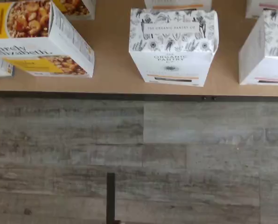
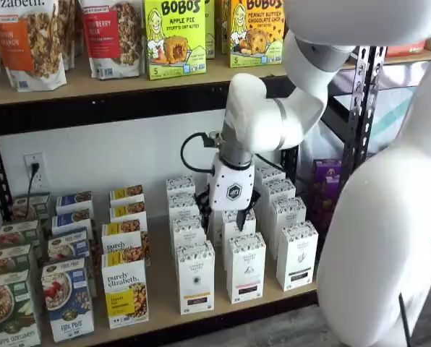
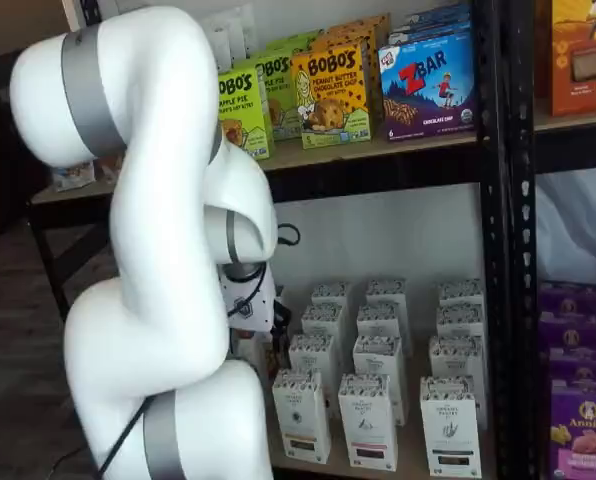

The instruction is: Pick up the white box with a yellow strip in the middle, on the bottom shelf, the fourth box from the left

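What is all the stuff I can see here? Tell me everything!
white box: one, white with yellow-orange strip, front of the bottom shelf
other white cartons: many, white, speckled tops, rows beside and behind it
purely elizabeth boxes: several, white and yellow, left of the cartons
Bobo's boxes: several, green and yellow, upper shelf
Z Bar boxes: several, blue, upper shelf
purple boxes: several, purple, far right
arm: one, white, before the shelves
gripper: one, white with black fingers, open, above the cartons

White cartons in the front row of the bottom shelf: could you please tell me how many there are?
3, at the front of the shelf: left carton, middle carton, right carton. None seems hidden there.
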